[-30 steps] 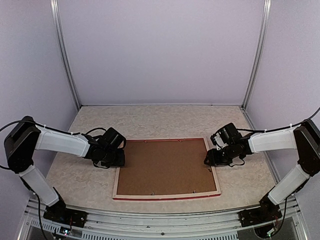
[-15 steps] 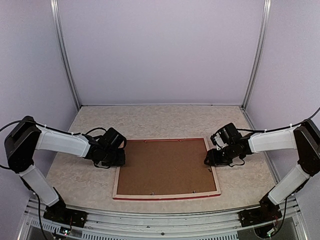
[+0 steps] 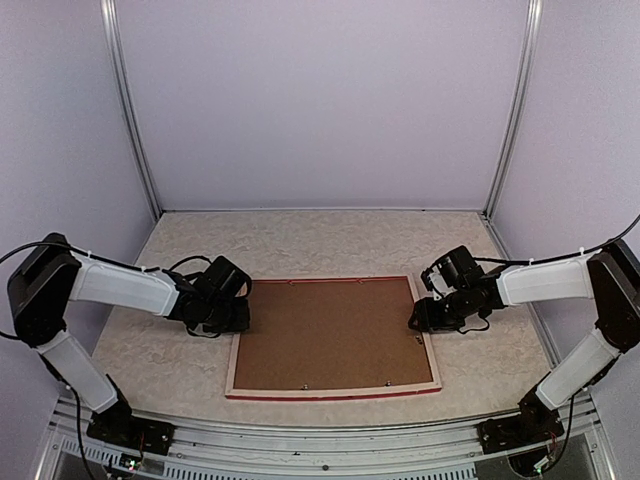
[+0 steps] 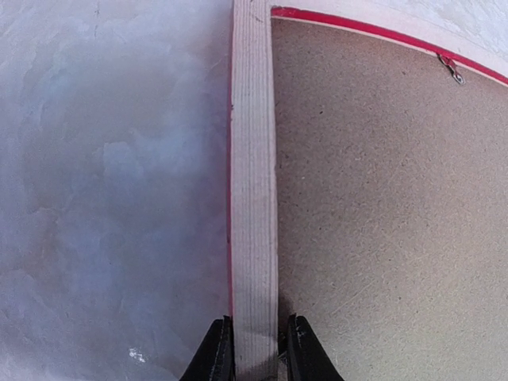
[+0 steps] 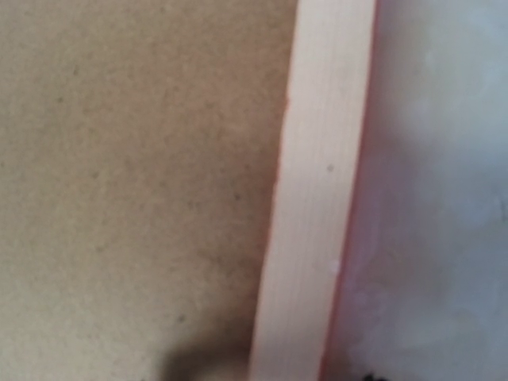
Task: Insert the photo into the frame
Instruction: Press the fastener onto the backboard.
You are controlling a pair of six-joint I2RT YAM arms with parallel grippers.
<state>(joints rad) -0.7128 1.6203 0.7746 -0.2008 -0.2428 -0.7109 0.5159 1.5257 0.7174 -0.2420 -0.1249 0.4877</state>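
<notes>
1. The frame (image 4: 254, 198) lies flat on the surface, back up: pale wood rails, a thin red edge, a brown board filling it.
2. Its left rail is clamped in the left gripper (image 4: 255, 351); its right rail lies under the right gripper (image 3: 418, 322).

No legible txt, labels, brands or nos. on the frame (image 4: 254, 198) or elsewhere in view.

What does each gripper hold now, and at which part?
The left gripper pinches the frame by its left side rail. The right gripper does not grip the right rail.
</notes>
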